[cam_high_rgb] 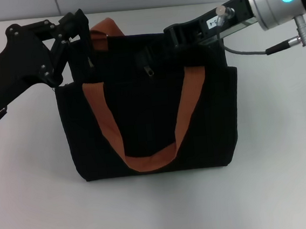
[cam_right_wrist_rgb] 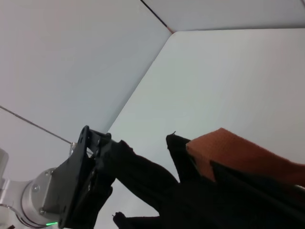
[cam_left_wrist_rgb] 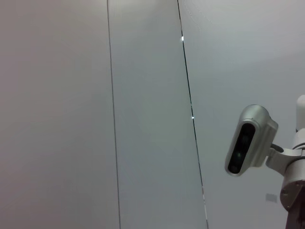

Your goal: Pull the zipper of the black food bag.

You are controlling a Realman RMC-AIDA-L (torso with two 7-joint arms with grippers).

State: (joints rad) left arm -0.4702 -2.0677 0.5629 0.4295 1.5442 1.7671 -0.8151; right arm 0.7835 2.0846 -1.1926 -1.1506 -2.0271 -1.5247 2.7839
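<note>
Now the zipper [cam_high_rgb: 150, 71] lies between both grippers, the left one nearly closed, the right one with jaws whose state I cannot tell.

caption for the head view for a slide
Both grippers, left and right, at the black food bag's top edge, zipper between.

A: Where's the boxy black fabric food bag [cam_high_rgb: 148, 120] with the orange-brown webbing handles?

B: Upright, between both end effectors: the left end effector [cam_high_rgb: 80, 32] is at its upper left corner, the right end effector [cam_high_rgb: 175, 36] at its top edge.

A: And the small silver metal zipper pull [cam_high_rgb: 150, 70]?

B: On the top zip line, hanging just left of the right end effector.
</note>
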